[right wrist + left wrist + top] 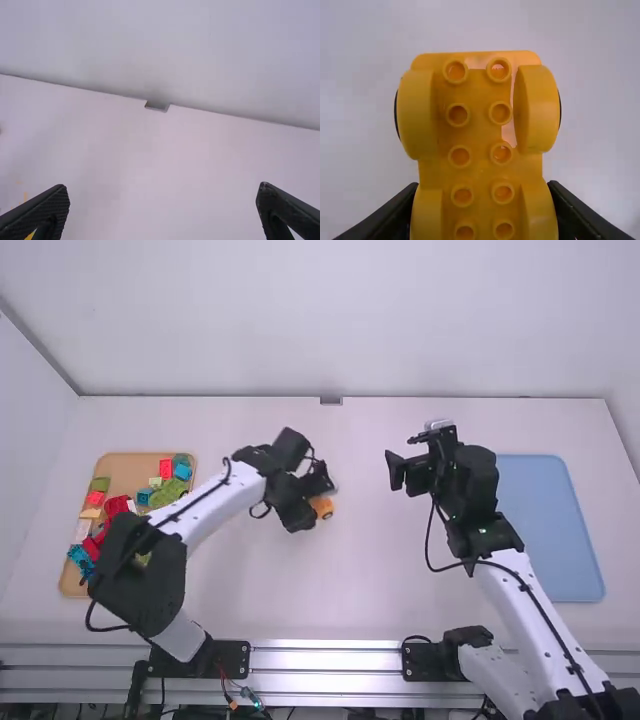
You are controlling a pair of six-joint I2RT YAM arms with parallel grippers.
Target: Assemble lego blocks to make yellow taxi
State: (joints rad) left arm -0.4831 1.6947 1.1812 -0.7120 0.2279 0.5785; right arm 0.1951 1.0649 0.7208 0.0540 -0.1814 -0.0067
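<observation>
The left gripper (318, 497) pinches the yellow taxi base (322, 507) between its two fingers, above the middle of the bench (400, 590). In the left wrist view, the base's top shows, with two rows of round studs between its yellow wheel arches. The right gripper (402, 456) has its fingers spread wide with nothing between them, to the right of the base. On the left side, a tan tray (130, 468) holds red, green and blue lego blocks (166, 468). A light blue tray (550, 530) lies on the right.
</observation>
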